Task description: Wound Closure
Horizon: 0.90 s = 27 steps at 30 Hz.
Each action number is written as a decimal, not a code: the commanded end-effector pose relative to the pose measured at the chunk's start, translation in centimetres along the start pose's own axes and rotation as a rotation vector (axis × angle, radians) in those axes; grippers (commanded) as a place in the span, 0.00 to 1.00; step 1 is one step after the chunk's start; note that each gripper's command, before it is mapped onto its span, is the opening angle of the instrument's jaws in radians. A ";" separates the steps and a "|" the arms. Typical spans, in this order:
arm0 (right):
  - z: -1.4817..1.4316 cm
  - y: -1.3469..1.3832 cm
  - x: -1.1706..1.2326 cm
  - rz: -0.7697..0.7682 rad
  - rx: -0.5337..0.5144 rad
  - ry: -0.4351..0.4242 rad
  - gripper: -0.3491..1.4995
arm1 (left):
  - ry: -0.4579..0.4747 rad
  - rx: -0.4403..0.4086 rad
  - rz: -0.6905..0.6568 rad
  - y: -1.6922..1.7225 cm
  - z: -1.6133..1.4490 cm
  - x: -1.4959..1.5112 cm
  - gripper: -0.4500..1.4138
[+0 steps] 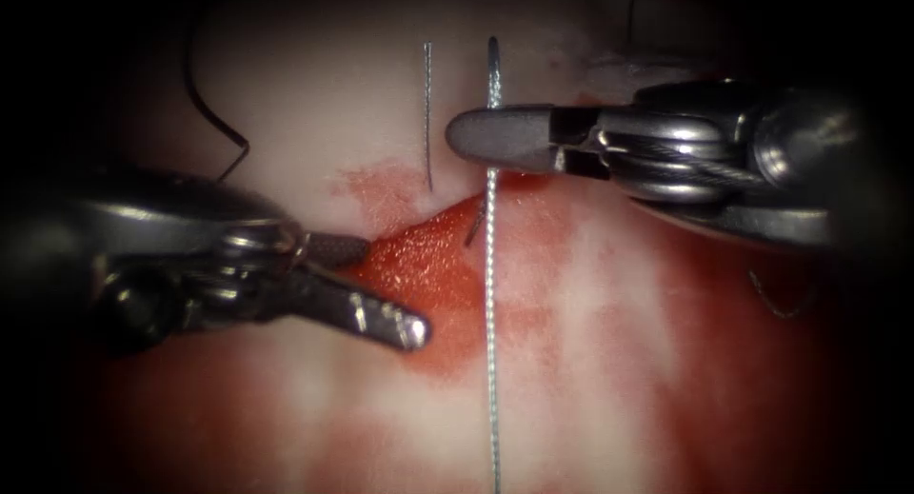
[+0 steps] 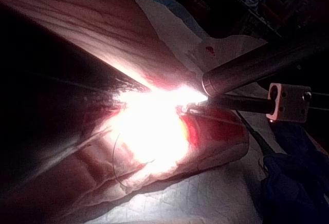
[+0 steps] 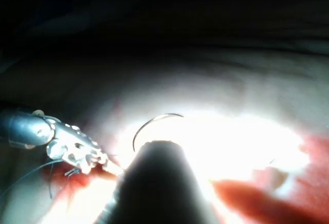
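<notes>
nearest, the thread (image 1: 492,408) runs in a straight line up toward the right tool (image 1: 459,135), passing just off the left tool's (image 1: 392,292) lower jaw tip. the left tool's jaws are spread and grip nothing; they sit over the red fluid (image 1: 419,266) pooled in the cut (image 1: 447,229), on its left side. beyond, the right tool's jaws are pressed together on the thread (image 1: 492,66), a loop of which stands edge-on above them, off the tissue (image 1: 609,361) as far as i can tell; where along its length, the right wrist view leaves unclear. just left of that tool's tip hangs a thin grey line (image 1: 427,113); needle or thread, i cannot tell. farthest, a dark loop (image 1: 205,113) lies beyond the left tool. done well, i judge, this calls for a firm grip on the thread, with the taut thread clear of the spread jaws.
</notes>
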 end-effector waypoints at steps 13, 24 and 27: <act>0.09 -0.25 0.25 0.041 0.086 0.005 0.00 | 0.036 0.011 0.073 -0.06 0.38 0.06 0.47; 0.10 -0.27 0.23 0.035 0.086 0.004 0.00 | 0.009 -0.036 0.086 -0.05 0.21 -0.01 0.00; 0.09 -0.27 0.23 0.029 0.086 0.004 0.00 | 0.023 -0.070 0.042 -0.09 0.14 -0.06 0.00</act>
